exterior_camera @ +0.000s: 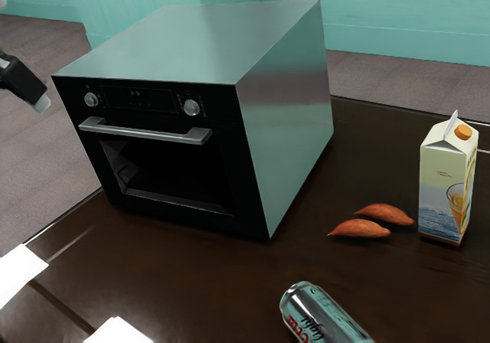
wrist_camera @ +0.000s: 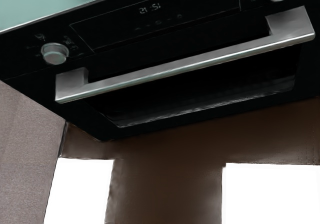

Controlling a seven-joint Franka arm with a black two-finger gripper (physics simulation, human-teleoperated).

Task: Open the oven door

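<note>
At the exterior view's left edge is my gripper [exterior_camera: 42, 102], a short gap to the left of the oven [exterior_camera: 162, 52] and level with its control panel. The oven door [exterior_camera: 218, 163] is closed against the front, with a dark window and a silver bar handle [exterior_camera: 145, 133] across its top. Nothing touches the handle. In the wrist view the handle [wrist_camera: 185, 66] runs at a slant across the oven door [wrist_camera: 112, 115], below two round knobs. How my gripper stands, open or shut, cannot be made out.
On the dark table [exterior_camera: 222, 282] lie a soda can [exterior_camera: 321, 312] and two sweet potatoes [exterior_camera: 360, 229], beside an upright juice carton [exterior_camera: 446, 182] at the exterior view's right. White patches [exterior_camera: 119, 332] show near the table's front edge.
</note>
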